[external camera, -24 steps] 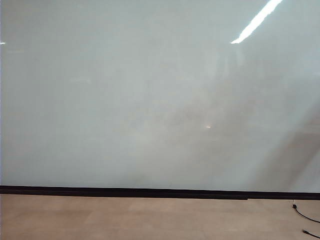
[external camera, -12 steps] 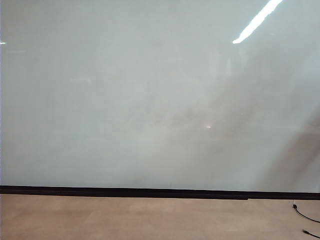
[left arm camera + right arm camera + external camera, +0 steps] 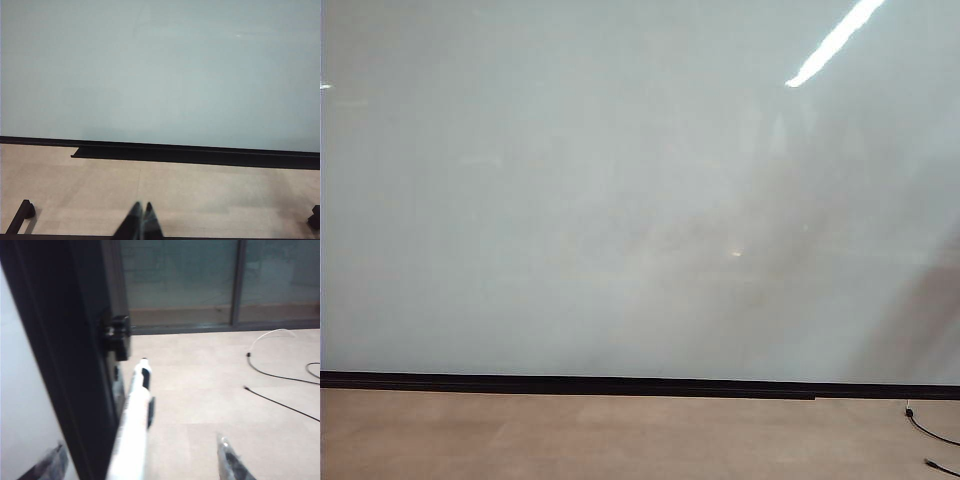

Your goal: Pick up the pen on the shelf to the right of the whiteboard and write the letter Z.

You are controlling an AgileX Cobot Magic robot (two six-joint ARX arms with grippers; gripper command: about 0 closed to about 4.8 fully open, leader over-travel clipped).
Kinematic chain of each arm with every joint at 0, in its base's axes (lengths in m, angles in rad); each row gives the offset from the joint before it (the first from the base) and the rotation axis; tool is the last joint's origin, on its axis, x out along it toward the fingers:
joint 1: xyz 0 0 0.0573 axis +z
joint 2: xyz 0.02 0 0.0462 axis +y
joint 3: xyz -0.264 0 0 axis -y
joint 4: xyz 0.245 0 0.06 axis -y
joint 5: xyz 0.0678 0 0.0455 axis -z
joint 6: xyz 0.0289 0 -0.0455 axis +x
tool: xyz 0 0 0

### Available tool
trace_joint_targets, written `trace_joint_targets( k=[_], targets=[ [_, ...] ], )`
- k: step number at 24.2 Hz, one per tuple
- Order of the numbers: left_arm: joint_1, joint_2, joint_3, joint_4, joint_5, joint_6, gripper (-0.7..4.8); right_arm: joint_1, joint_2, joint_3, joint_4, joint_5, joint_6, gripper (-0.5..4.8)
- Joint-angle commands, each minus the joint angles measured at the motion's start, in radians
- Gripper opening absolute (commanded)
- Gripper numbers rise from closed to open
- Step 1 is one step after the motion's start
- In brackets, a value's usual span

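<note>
The pickup is judged to be the step in hand: nothing is written on the whiteboard (image 3: 570, 200), and no arm is seen in the exterior view. On the left, the left gripper (image 3: 139, 220) is parked low before the board, its fingers pressed together on nothing. On the right, the right gripper (image 3: 137, 460) is held at the board's dark edge frame (image 3: 75, 340) with its fingers (image 3: 227, 460) spread wide. The pen (image 3: 134, 425) lies between them (nearer the finger beside the frame), apparently untouched; whether it rests on a shelf cannot be told. Next, a centred closing on the barrel is called for.
</note>
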Motion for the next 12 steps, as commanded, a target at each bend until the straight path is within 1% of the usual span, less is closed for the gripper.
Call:
trace_joint_targets(
  k=[1, 5, 10, 12],
  targets=[
    [0.0, 0.0, 0.002, 0.011, 0.0, 0.005, -0.04, 0.002, -0.004, 0.013, 0.017, -0.056, 0.034, 3.71],
    [0.0, 0.0, 0.002, 0.011, 0.0, 0.005, -0.04, 0.002, -0.004, 0.025, 0.005, -0.08, 0.055, 3.68],
    [0.0, 0.0, 0.002, 0.011, 0.0, 0.005, -0.04, 0.002, -0.004, 0.03, -0.015, -0.083, 0.058, 3.66],
    [0.0, 0.0, 0.002, 0.011, 0.0, 0.005, -0.04, 0.002, -0.004, 0.03, -0.015, -0.083, 0.059, 3.53]
  ],
)
